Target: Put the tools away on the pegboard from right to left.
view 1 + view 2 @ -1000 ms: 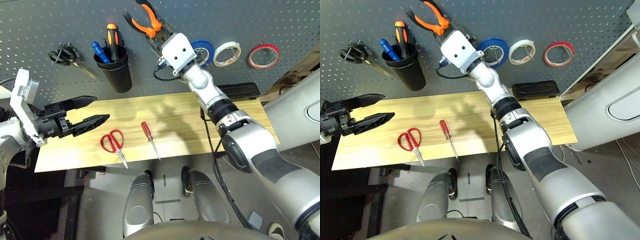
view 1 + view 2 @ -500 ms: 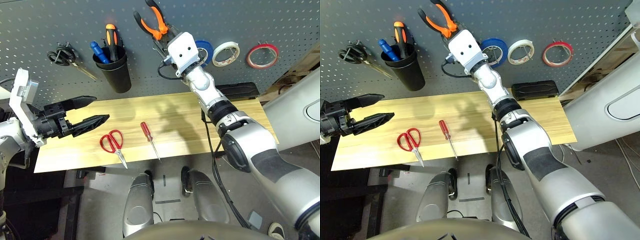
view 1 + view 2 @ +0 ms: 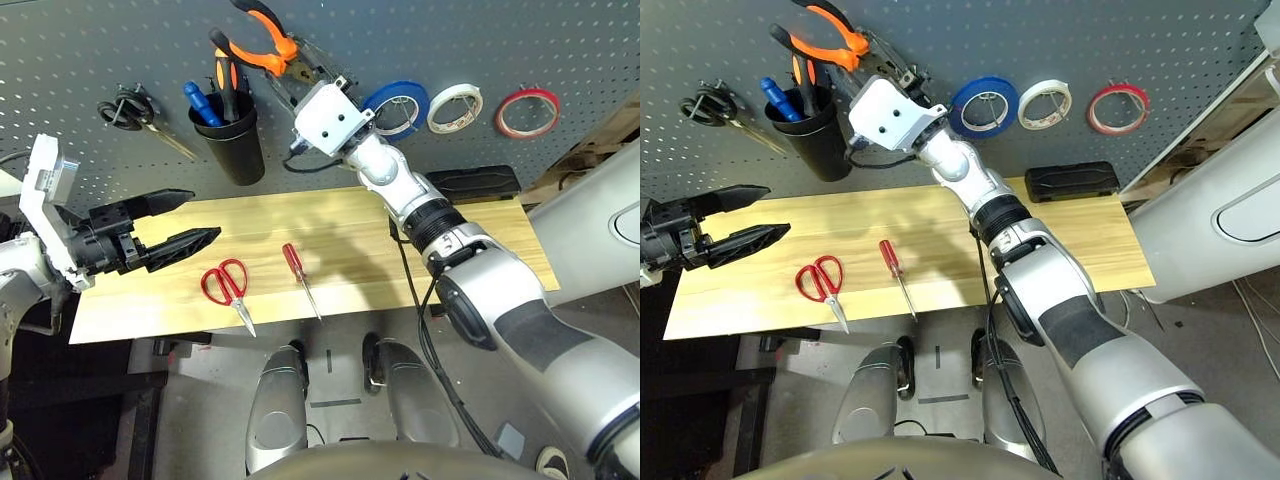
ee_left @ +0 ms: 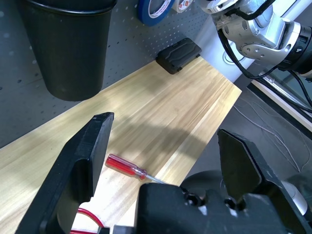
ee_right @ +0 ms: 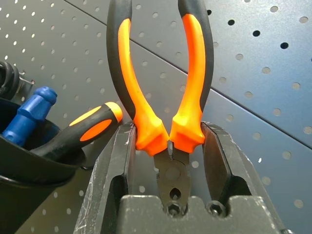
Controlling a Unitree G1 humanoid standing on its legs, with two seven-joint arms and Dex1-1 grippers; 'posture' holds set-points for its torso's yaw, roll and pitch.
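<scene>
Black cup (image 3: 231, 140) crowds pliers (image 3: 262, 38); tabletop (image 3: 380, 240) between arms lies open.

Matt grey perforated pegboard (image 3: 80, 50), pale wood-grain tabletop (image 3: 350, 225), glossy plastic-handled pliers (image 5: 161, 87).

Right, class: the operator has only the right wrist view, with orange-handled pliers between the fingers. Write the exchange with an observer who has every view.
Operator: My right gripper is shut on the pliers. What lies on the table?
Observer: The red-handled scissors and the red-handled screwdriver lie on the tabletop.
Operator: Which tapes are hung?
Observer: Three hang on the pegboard, to the right of your gripper: the blue tape, the white tape, and the red tape ring rightmost.
Operator: And the left gripper?
Observer: The left gripper hovers open over the table's left end, holding nothing.
</scene>
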